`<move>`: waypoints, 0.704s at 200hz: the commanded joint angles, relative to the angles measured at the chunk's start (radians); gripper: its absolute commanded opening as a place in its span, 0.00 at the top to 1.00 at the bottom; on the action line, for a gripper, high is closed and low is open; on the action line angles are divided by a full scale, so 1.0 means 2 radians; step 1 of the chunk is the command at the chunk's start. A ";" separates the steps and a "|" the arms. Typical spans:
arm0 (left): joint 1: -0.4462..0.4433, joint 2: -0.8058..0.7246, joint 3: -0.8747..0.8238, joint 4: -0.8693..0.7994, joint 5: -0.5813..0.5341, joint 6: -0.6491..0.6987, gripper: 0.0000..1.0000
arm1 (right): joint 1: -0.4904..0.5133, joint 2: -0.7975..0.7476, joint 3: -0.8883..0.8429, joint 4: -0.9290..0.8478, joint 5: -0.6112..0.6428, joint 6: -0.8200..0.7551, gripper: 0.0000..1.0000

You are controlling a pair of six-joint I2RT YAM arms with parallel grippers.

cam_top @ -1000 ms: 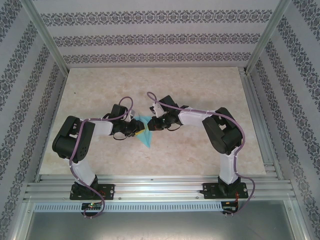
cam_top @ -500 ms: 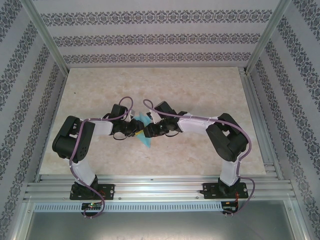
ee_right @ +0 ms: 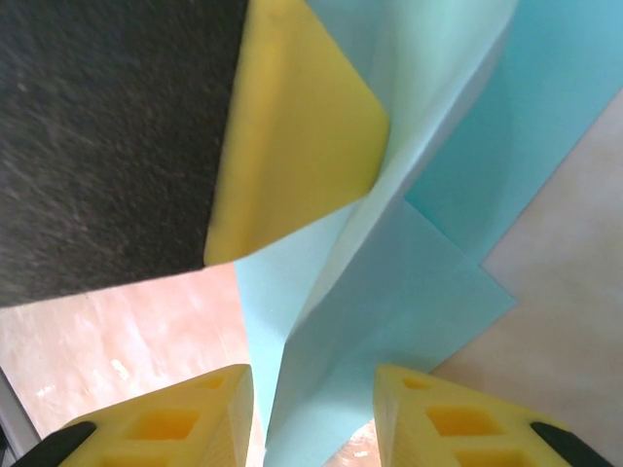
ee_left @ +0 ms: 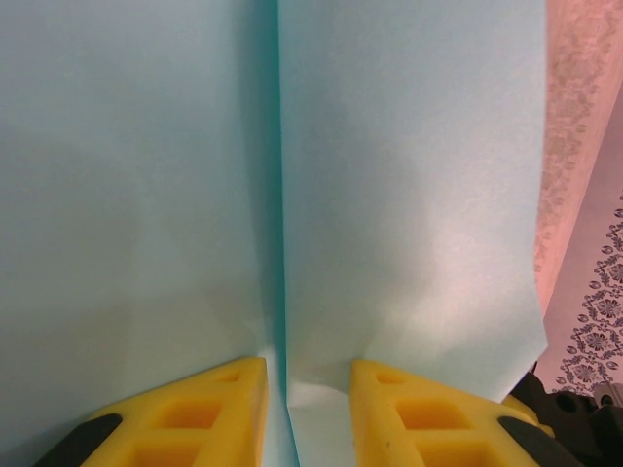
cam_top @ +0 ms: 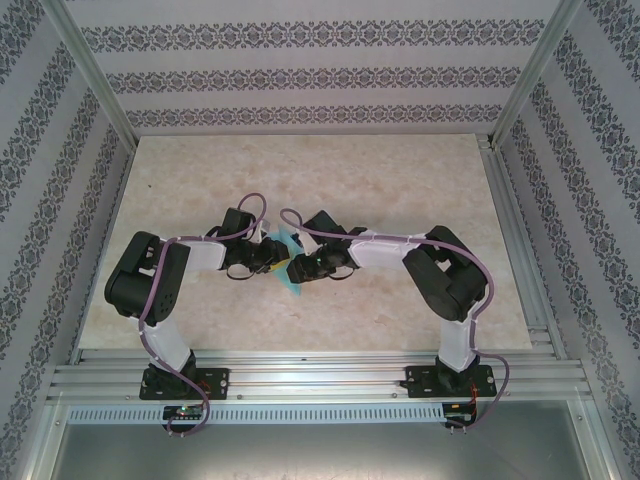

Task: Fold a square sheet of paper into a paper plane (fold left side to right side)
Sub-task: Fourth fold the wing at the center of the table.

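Observation:
The turquoise sheet of paper, creased in layers into a pointed paper plane shape, lies mid-table between both grippers. My left gripper reaches it from the left. In the left wrist view its yellow fingers stand apart, and a raised fold of the paper runs up between them. My right gripper comes in from the right. Its jaws are open around a lifted flap of the paper, with a gap on each side. A left-gripper finger presses the paper just beyond.
The beige marbled table is bare apart from the paper. Patterned walls and aluminium frame rails close it in on three sides. Both forearms cross the middle of the table, wrists almost touching.
My right gripper has slid back toward my base over the paper and its jaws have opened. The left gripper has stayed where it was, and more of the paper is covered.

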 commanded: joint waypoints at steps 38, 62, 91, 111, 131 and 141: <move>-0.003 0.014 0.000 -0.037 -0.035 0.020 0.72 | 0.009 0.012 0.016 0.010 -0.006 0.005 0.75; -0.003 0.013 -0.001 -0.038 -0.036 0.021 0.72 | 0.008 0.013 0.017 0.013 -0.011 0.005 0.85; -0.003 0.013 -0.001 -0.038 -0.036 0.021 0.72 | 0.004 0.011 0.013 0.026 -0.028 0.007 0.92; -0.003 0.012 -0.001 -0.038 -0.036 0.022 0.72 | -0.001 0.010 0.010 0.034 -0.039 0.006 0.94; -0.003 0.012 -0.002 -0.038 -0.037 0.022 0.72 | -0.006 0.012 0.009 0.034 -0.045 0.002 0.94; -0.003 0.012 -0.003 -0.038 -0.037 0.022 0.72 | -0.008 0.014 0.006 0.037 -0.048 0.002 0.93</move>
